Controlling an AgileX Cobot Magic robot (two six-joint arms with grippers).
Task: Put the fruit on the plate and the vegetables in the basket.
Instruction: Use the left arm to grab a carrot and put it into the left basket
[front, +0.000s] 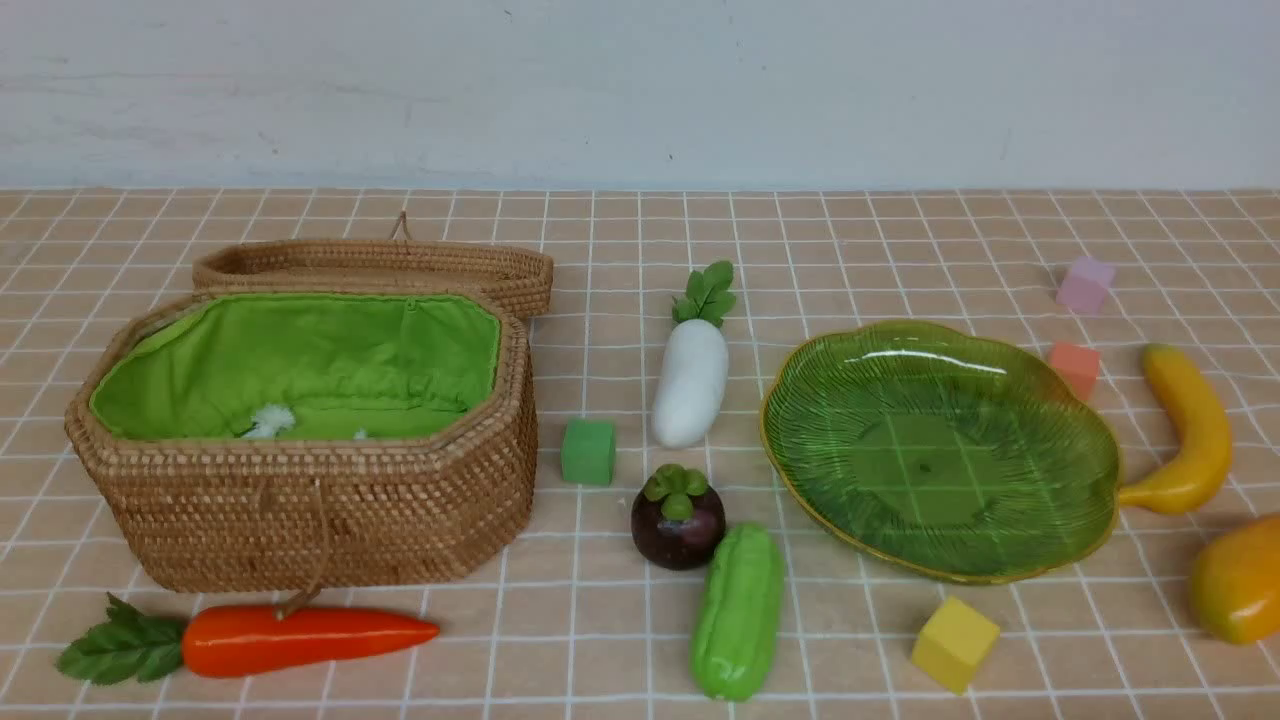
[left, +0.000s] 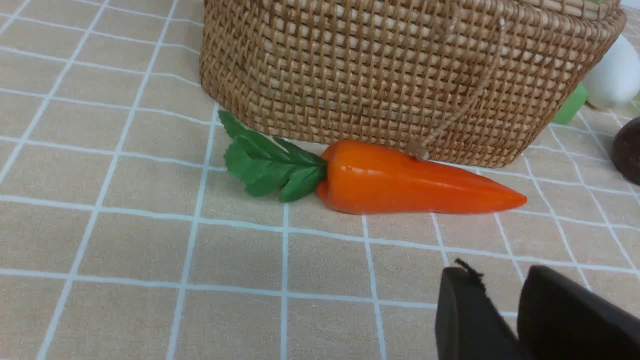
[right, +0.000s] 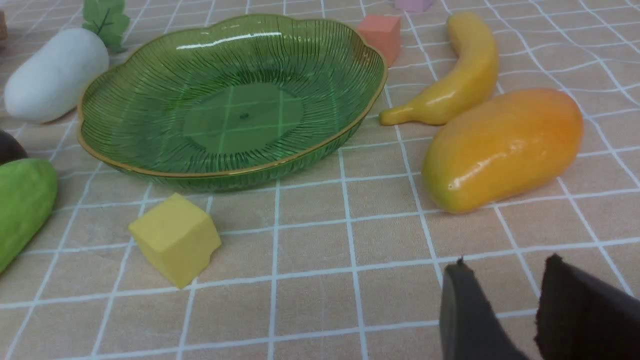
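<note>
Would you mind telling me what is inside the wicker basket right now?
Only the green lining and a small white tuft show inside the basket; its front wall hides the nearest floor.

No text, label, brand or number is legible anywhere. The basket and the plate carry no markings

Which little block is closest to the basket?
The green block, right beside the basket. The pink block, orange block and yellow block all sit by the plate.
</note>
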